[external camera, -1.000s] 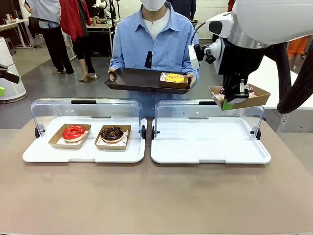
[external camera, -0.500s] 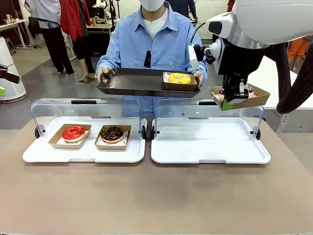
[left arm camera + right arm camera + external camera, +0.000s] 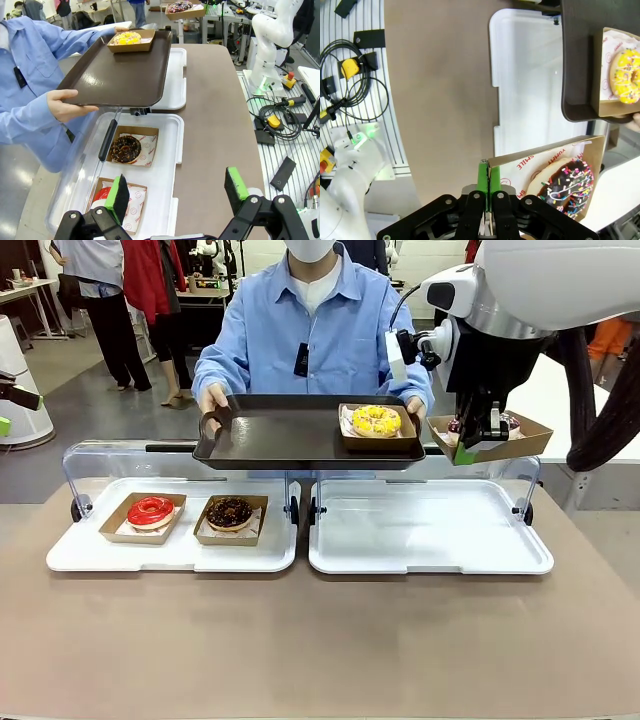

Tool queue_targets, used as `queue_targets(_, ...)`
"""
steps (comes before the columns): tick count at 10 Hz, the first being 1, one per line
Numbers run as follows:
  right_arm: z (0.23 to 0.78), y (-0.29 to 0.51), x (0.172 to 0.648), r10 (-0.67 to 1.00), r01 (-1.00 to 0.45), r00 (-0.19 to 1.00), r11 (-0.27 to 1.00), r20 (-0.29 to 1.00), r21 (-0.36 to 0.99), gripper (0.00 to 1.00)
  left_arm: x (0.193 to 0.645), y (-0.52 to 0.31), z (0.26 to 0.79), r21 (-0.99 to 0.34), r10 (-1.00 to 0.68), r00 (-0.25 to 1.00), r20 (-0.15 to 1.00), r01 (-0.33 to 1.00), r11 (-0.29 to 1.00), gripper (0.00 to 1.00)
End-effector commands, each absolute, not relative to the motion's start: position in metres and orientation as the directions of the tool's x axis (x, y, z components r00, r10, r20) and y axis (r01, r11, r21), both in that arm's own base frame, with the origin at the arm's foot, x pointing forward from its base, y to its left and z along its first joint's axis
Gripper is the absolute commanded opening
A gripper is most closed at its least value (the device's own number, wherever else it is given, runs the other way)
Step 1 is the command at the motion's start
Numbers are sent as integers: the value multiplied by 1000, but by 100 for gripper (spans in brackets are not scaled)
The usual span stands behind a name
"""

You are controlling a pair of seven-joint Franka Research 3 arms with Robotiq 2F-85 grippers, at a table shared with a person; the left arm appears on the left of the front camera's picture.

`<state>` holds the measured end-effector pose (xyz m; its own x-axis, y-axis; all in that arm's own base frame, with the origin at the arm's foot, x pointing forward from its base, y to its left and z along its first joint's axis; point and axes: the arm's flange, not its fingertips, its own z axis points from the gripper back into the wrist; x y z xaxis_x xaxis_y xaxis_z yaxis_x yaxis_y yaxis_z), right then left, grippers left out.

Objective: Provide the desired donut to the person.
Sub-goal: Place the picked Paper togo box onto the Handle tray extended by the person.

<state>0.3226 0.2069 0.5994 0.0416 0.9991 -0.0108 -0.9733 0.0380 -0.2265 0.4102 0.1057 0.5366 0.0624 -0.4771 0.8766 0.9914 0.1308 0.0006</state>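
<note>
Grey floor (image 3: 100, 420), brown table (image 3: 300, 640), bystanders behind (image 3: 130, 290)

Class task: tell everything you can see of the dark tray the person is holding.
The tray is dark brown, rectangular, smooth and glossy, plastic by its look, with a raised rim. The person holds it about level by both short ends, above the open white cases. One cardboard box with a yellow donut sits at its end nearest the right end effector.

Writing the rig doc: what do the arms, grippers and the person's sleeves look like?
Arms: glossy white shells with black joints. The left gripper and right gripper are black two-finger units with bright green pads. The person wears long light blue shirt sleeves.
</note>
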Motion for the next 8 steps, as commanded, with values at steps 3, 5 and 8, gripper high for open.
queue_targets(3, 598, 206, 319, 999, -972, 48, 43, -18, -230, 0, 409, 107, 538, 2, -473, 59, 879, 992, 128, 100)
queue_targets(5, 598, 206, 319, 999, -972, 48, 43, -18, -230, 0, 409, 107, 538, 2, -473, 59, 879, 992, 128, 100)
queue_targets(8, 599, 207, 323, 999, -973, 41, 38, -11, -226, 2, 409, 107, 538, 2, -473, 59, 879, 992, 128, 100)
